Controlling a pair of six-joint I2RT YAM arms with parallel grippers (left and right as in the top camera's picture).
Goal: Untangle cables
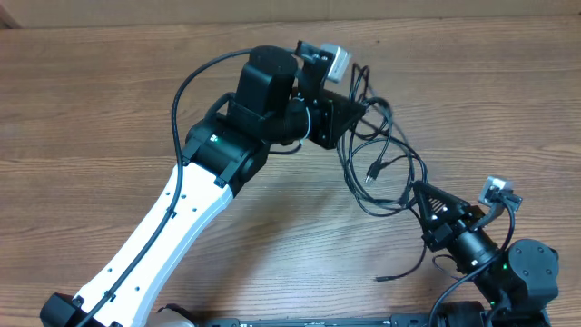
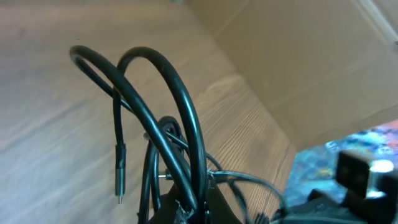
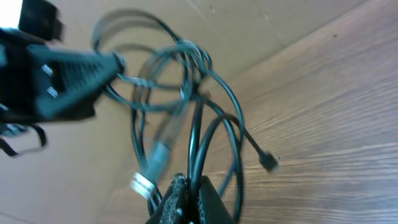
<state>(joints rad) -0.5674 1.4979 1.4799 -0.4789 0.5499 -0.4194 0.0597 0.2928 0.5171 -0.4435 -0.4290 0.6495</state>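
Untangling is under way: I hold the cables (image 1: pixel 372 171), a knotted bundle above the wooden surface (image 1: pixel 109 82), from two sides. Left gripper (image 1: pixel 360 109), upper left of the bundle, has jaws clamped tight on several loops. Right gripper (image 1: pixel 419 188), lower right, pinches strands. Next, I judge: ease them apart slowly.

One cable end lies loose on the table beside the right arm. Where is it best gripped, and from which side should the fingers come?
Probably just behind the plug of the loose end, from straight above, closing across the cord. It lies flat on bare table, apart from the tangled cables, so nothing crowds either side.
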